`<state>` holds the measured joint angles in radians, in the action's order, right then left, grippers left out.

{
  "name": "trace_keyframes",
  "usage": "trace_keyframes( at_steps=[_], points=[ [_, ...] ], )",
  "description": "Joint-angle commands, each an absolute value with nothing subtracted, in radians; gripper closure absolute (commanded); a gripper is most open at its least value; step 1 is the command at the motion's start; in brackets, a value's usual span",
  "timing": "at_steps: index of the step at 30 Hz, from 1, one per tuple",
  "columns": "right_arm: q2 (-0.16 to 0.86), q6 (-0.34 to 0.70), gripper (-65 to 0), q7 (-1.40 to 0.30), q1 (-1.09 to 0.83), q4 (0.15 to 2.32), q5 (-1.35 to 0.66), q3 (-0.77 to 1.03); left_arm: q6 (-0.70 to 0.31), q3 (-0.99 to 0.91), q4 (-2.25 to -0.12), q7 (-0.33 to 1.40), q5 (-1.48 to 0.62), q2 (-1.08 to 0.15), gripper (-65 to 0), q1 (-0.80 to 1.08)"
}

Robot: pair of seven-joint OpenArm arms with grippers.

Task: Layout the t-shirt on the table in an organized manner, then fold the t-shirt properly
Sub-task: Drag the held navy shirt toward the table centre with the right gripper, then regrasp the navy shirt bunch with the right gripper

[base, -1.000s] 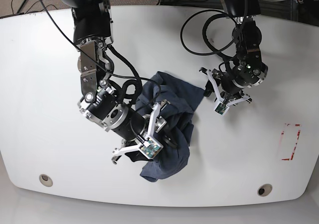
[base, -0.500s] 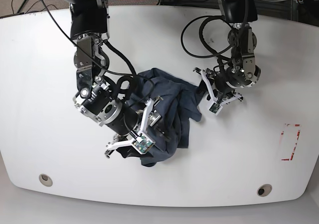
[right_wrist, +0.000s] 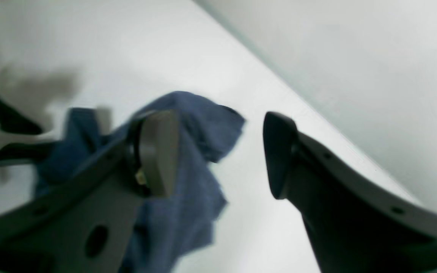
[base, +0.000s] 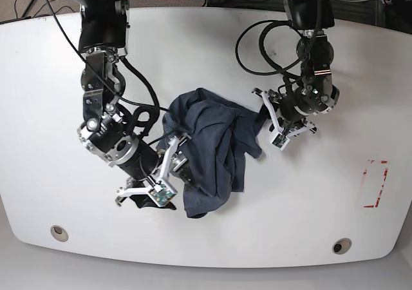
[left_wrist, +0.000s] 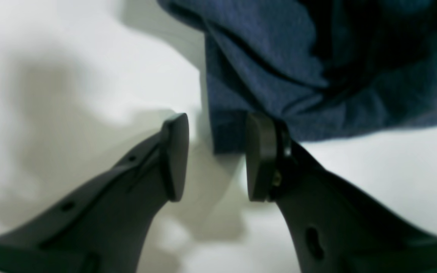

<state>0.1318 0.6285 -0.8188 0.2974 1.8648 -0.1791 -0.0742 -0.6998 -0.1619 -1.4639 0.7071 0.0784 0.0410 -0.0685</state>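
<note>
Laying-out step in hand, folding not yet possible. Dark blue t-shirt (base: 212,151) crumpled in one heap near the middle of the table (base: 309,200), between the two arms, with many folds on top of each other.

Left gripper (left_wrist: 216,155) low over the table at the heap's edge, jaws moderately apart, holding nothing. A hemmed corner of the cloth (left_wrist: 226,132) just beyond the fingertips, partly between them and against one pad; not pinched, as far as visible.

Right gripper (right_wrist: 218,151) also with jaws well apart and empty between. Blue cloth behind one finger in the right wrist view, rather blurred; cannot tell if touching it.

Probably needed next: to close the left jaws on that corner and to find a second corner or hem for the right side, then to pull the two apart so the shirt spreads flat.

In the way: the right arm body over one side of the heap in the base view, hiding part of the cloth. Sleeves and collar not possible to distinguish.

Around: black cables (base: 257,45) looping above the left arm, two round holes (base: 59,232) near the front edge, a red rectangle mark (base: 375,183) well apart from the shirt.
</note>
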Motion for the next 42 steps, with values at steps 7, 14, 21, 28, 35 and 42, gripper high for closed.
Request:
trace_keyframes(
  at_steps=[7,14,21,28,35,42],
  points=[
    [0.058,0.624,-34.4,-0.796,0.449,1.604,-0.176,-0.079,-0.698,-0.165,-1.495,0.687,0.065,0.035,-23.3,-0.065],
    [0.038,0.624,-34.4,-0.736,0.573,1.354,-0.186,-0.079,-0.698,-0.165,-1.495,0.687,0.067,0.035,-23.2,-0.065],
    [0.002,0.624,-34.4,-0.691,0.677,1.101,-0.186,-0.045,-0.698,-0.165,-1.494,0.687,0.067,0.035,-23.2,-0.064],
    [-0.035,0.625,-34.4,-0.667,0.737,0.928,-0.186,0.012,-0.698,-0.165,-1.492,0.687,0.067,0.035,-23.2,-0.064],
    [-0.067,0.625,-34.6,-0.71,0.739,0.924,-0.188,0.016,-0.698,-0.165,-1.489,0.685,0.067,0.035,-23.2,-0.064],
    [-0.081,0.624,-34.7,-0.776,0.736,0.926,-0.197,0.036,-0.698,-0.165,-1.489,0.682,0.065,0.035,-23.2,-0.064]
  ],
)
